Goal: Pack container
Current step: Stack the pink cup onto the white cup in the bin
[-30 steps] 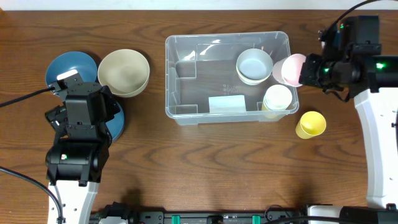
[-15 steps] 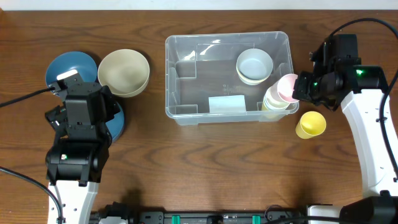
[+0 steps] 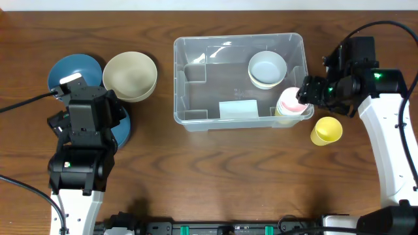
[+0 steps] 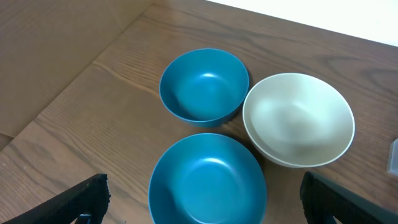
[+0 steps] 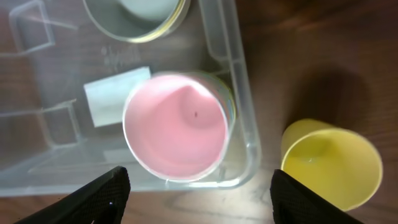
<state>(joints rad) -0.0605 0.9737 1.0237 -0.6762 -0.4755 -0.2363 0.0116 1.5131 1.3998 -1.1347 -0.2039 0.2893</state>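
Wide wooden desk (image 3: 215, 183), clear container (image 3: 215, 81) in the middle, white bowl (image 3: 267, 68) inside. Left gripper (image 4: 202, 199) hangs wide apart over three bowls (image 4: 205, 87). Pink cup (image 5: 177, 127) nests in a cream cup (image 5: 231, 102) at the container's right corner, right gripper (image 5: 199, 186) spread apart, clear of it; yellow cup (image 5: 329, 162) just outside

The left arm (image 3: 77, 171) is raised from the near left corner of the bench (image 3: 215, 176), with its wrist turned toward the far edge. The left pincer (image 4: 205, 198) is held wide open. The right arm (image 3: 392, 150) is stretched along the right edge and bent inward. The right pincer (image 3: 305, 91) is pointed downward, its fingers spread apart.
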